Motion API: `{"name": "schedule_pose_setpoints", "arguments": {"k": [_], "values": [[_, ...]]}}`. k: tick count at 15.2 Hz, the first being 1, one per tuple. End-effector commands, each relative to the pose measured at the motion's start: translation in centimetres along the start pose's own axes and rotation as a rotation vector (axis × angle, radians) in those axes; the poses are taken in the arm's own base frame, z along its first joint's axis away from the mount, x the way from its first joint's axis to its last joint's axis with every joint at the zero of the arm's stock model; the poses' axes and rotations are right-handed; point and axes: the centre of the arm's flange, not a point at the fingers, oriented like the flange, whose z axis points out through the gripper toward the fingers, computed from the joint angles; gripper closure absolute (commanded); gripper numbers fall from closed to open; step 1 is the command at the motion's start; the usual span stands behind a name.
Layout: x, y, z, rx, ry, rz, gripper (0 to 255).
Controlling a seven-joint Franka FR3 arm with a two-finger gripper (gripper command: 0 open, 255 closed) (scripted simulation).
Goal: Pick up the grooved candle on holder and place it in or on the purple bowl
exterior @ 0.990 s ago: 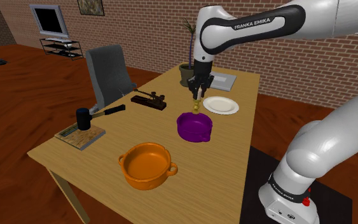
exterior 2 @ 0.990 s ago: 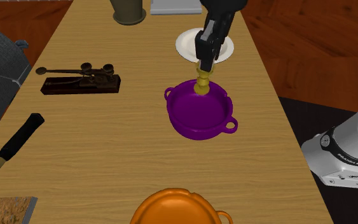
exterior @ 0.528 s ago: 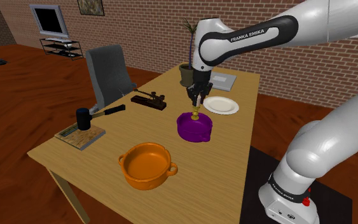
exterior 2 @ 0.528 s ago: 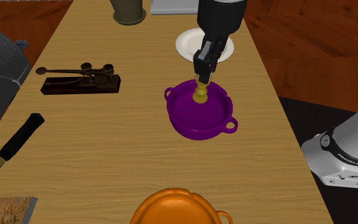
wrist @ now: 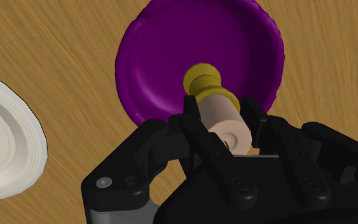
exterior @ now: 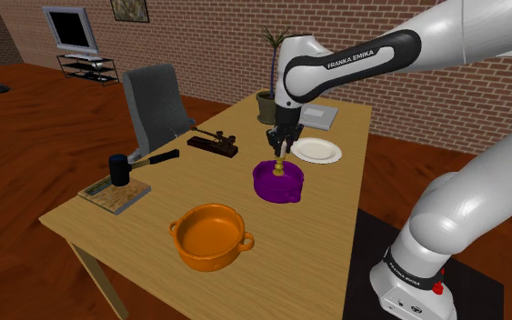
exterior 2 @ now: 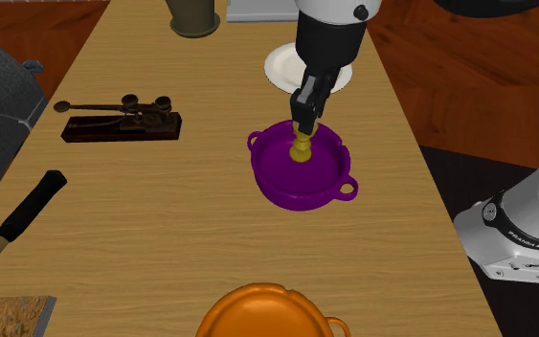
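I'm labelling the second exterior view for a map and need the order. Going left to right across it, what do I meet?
hammer → dark lever device on its base → purple bowl with the candle upright in it → arm's white base

Bare table (exterior 2: 171, 220) lies open between the purple bowl (exterior 2: 291, 196), the orange pot (exterior 2: 262, 314) and the dark lever device (exterior 2: 123, 118), wide enough to pass. The white plate (exterior 2: 277, 67) sits near the bowl's rim opposite the pot (the tightest gap), with the plant pot (exterior 2: 193, 16) further on. The candle on holder (exterior 2: 301, 146) and the gripper (exterior 2: 303, 123) clasping it take the bowl's middle. The hammer (exterior 2: 23, 215) lies well apart, by the table's edge.
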Motion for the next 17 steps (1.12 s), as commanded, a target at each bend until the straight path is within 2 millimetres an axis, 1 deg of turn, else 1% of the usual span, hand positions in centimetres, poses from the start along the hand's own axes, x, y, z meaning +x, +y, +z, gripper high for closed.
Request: {"name": "schedule_pose_setpoints", "arguments": {"k": [1,2,3,8,11,12,17], "values": [[0.0,0.0,0.0,0.0,0.0,0.0,255],[0.0,0.0,0.0,0.0,0.0,0.0,255],[0.0,0.0,0.0,0.0,0.0,0.0,0],[0.0,0.0,0.0,0.0,0.0,0.0,0],[0.0,0.0,-3.9,0.0,0.0,0.0,0],[0.0,0.0,-5.0,0.0,0.0,0.0,0],[0.0,0.0,-5.0,0.0,0.0,0.0,0]]}}
